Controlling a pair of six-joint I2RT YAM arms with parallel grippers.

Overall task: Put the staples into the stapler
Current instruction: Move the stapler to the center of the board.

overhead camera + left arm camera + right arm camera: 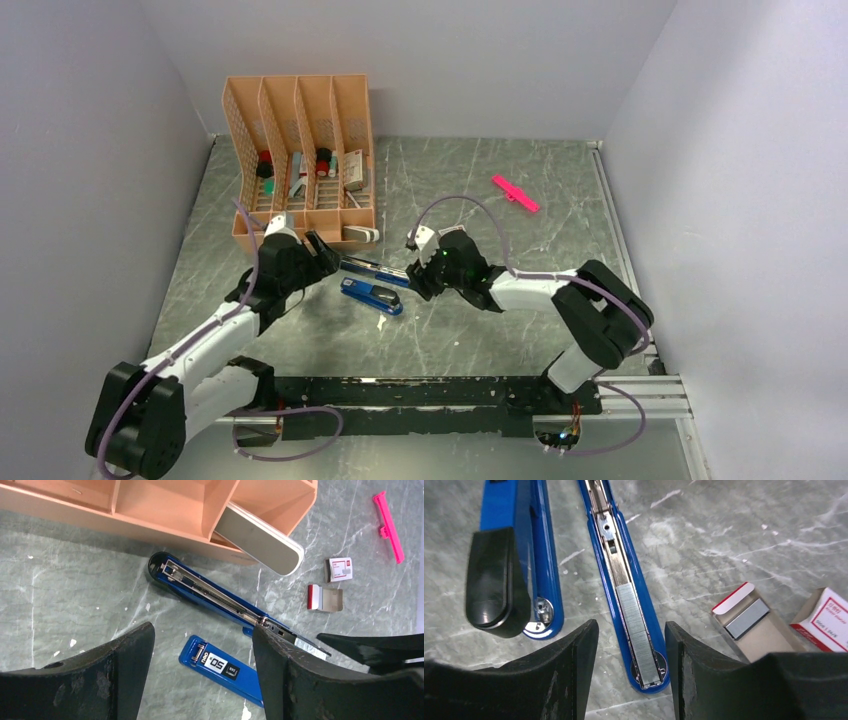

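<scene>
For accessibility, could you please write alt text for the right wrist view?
The opened blue stapler holds a strip of staples in its magazine, framed by the open right gripper. An open staple box beside it holds another strip.

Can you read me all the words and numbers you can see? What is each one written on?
"50": on the black-and-white label stuck on the blue stapler, seen from the left wrist.
Small print next to the "50" on the same label: too small to read.
White logo on the blue paint beside that label: too blurred to read.
Red print on the red-and-white box: too small and blurred to read in any view.
</scene>
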